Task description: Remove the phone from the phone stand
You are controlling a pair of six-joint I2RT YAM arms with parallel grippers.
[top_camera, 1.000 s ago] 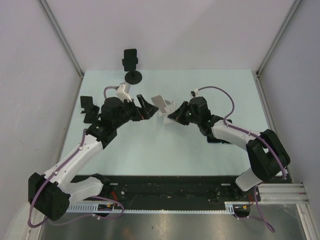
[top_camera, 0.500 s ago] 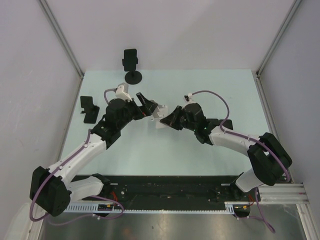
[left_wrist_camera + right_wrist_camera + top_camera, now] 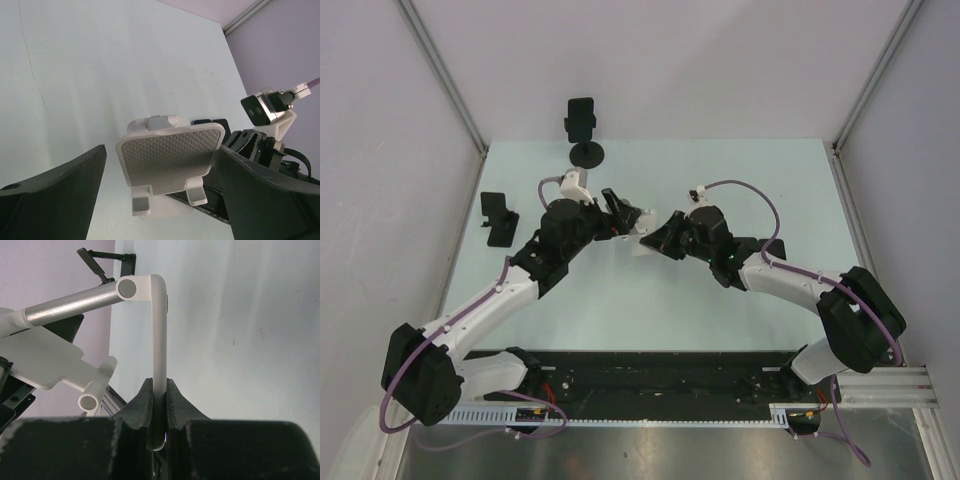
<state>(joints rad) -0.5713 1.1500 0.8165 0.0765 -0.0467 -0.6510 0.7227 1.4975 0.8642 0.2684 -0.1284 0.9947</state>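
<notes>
A white phone stand (image 3: 642, 237) is held in the air above the middle of the table. Its grey textured cradle (image 3: 172, 155) faces the left wrist camera and holds no phone. My right gripper (image 3: 663, 236) is shut on the edge of the stand's white base plate, with both fingers pressed against it. My left gripper (image 3: 624, 214) is open, with one finger on each side of the cradle and not touching it. A dark flat object (image 3: 760, 247) lies partly hidden under my right forearm. I cannot tell whether it is the phone.
A black stand on a round base (image 3: 586, 153) carries a black holder (image 3: 580, 118) at the back edge. A black folding stand (image 3: 498, 216) sits at the left, also showing in the right wrist view (image 3: 107, 260). Grey walls close in the table.
My left gripper has barely moved, and its open fingers straddle the white stand's cradle. My right gripper shifted the stand slightly left, then held still.
</notes>
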